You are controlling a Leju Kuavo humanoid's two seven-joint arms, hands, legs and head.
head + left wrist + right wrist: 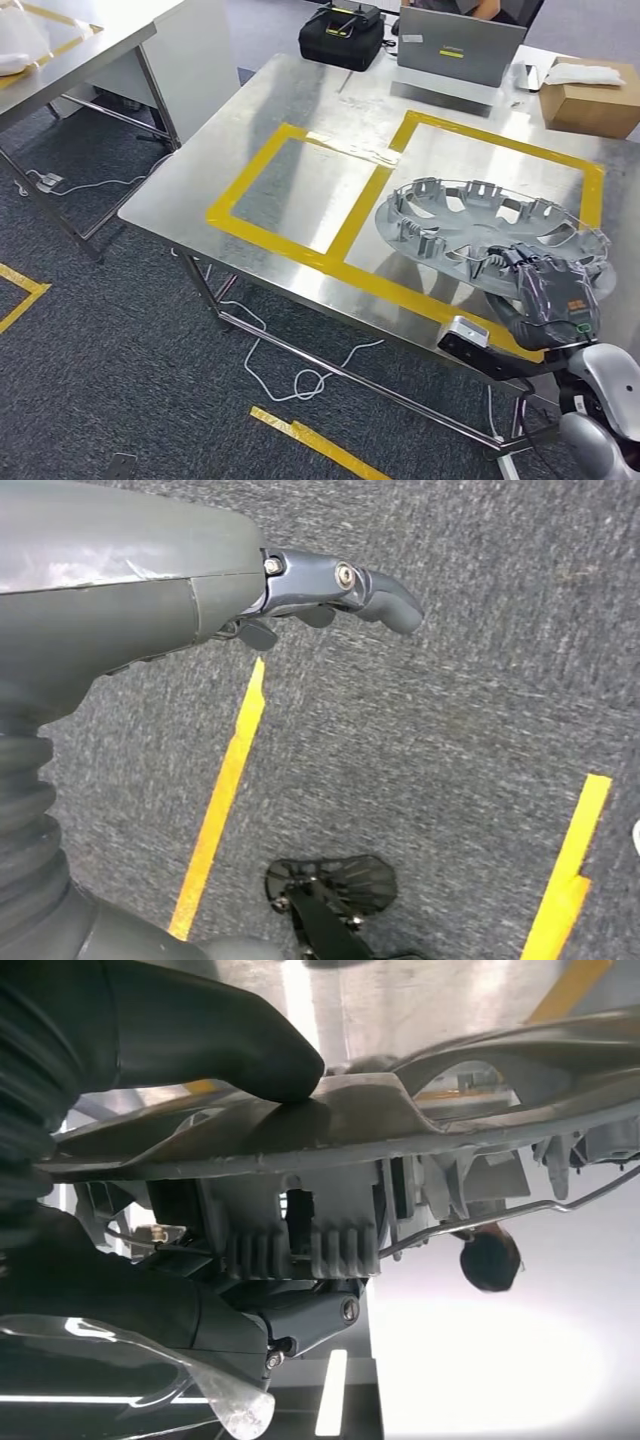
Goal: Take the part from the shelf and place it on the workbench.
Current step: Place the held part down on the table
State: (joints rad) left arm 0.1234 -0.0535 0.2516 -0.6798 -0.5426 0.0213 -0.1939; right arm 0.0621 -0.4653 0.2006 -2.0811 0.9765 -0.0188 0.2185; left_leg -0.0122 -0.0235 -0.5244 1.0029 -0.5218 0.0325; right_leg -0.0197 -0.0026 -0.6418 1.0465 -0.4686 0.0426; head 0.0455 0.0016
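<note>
The part, a silver-grey plastic wheel cover, was round and shallow, inner face up, with curved spoke openings, ribbed clip blocks around the rim and a thin wire ring running through them. It hung over the right-hand yellow-taped square of the steel workbench; whether it touched the surface could not be told. The right hand gripped its near rim, thumb pressed on one face and fingers on top of the other. The left hand hung over grey carpet marked with yellow tape, fingers extended, holding nothing.
</note>
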